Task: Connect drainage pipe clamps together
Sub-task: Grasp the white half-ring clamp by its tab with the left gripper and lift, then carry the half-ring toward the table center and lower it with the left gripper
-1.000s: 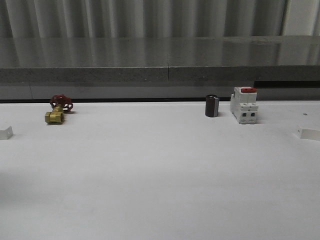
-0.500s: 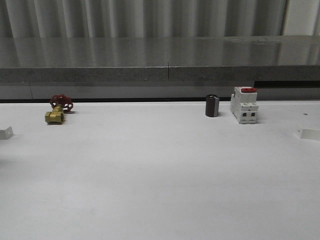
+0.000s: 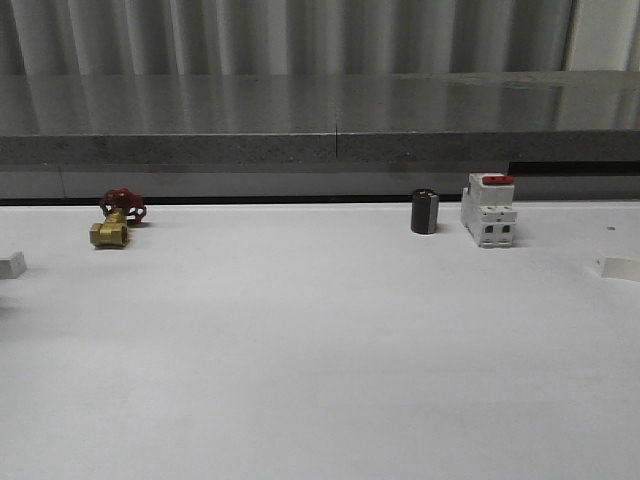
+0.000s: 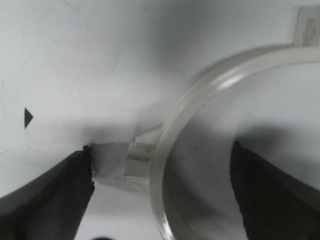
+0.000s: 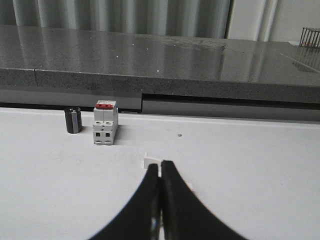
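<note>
One drainage pipe clamp, a white half-ring with a flat end tab and a small outer lug, lies on the white table between the jaws of my left gripper, which is open. The clamp's wall stands between the fingers and its lug is near one finger. Its end shows at the front view's left edge. My right gripper is shut on nothing, well above the table, with the other clamp below and ahead of it. That clamp's end shows at the right edge.
Along the table's back edge stand a brass valve with a red handle, a black cylinder and a white breaker with a red switch. Behind them rises a grey stone ledge. A small black triangle mark is on the table.
The white clamp end at the right edge has not moved. The end at the left edge tilted a little and settled back.
</note>
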Controlling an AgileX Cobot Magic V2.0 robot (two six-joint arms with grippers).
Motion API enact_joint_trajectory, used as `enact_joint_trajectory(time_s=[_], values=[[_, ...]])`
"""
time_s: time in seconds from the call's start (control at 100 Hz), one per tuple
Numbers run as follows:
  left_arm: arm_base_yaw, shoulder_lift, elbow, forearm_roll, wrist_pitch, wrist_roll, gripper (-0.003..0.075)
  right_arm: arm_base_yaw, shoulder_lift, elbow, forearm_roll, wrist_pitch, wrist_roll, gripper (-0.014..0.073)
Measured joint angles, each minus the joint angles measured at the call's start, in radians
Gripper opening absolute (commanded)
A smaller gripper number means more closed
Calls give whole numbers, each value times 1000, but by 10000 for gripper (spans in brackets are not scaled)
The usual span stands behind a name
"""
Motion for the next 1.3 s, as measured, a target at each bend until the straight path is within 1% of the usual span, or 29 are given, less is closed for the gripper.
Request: enact_joint_trajectory(time_s=[0.07,0.12,0.14,0.19,0.26,0.32,0.37,0.5,0.6,0.7,0.81,1.04,1.16,1.3], values=[[0,2,-2,-4,-2,2,400,0,0,0,0,0,0,-68],[0,2,-2,-8,-12,2,299,0,0,0,0,0,0,-68],[0,2,-2,-8,-17,2,274,0,0,0,0,0,0,-68],[0,4,-2,-8,-27,2,182,0,0,0,0,0,0,-68],[0,5,-4,-6,-32,2,96,0,0,0,0,0,0,-68],[0,5,-4,-4,-34,4,52,0,0,0,0,0,0,-68],[0,3,-4,-4,-40,4,39,0,0,0,0,0,0,-68],[-16,-35,0,7,-42,4,38,0,0,0,0,0,0,-68],[-52,-98,17,9,-44,4,38,0,0,0,0,0,0,-68],[-111,-165,51,9,-44,-8,38,0,0,0,0,0,0,-68],[-185,-224,92,20,-41,-110,38,0,0,0,0,0,0,-68],[-406,-275,117,47,-13,-310,38,0,0,0,0,0,0,-68],[-500,-262,90,-7,-6,-356,38,0,0,0,0,0,0,-68],[-589,-203,17,2,1,-466,38,0,0,0,0,0,0,-68]])
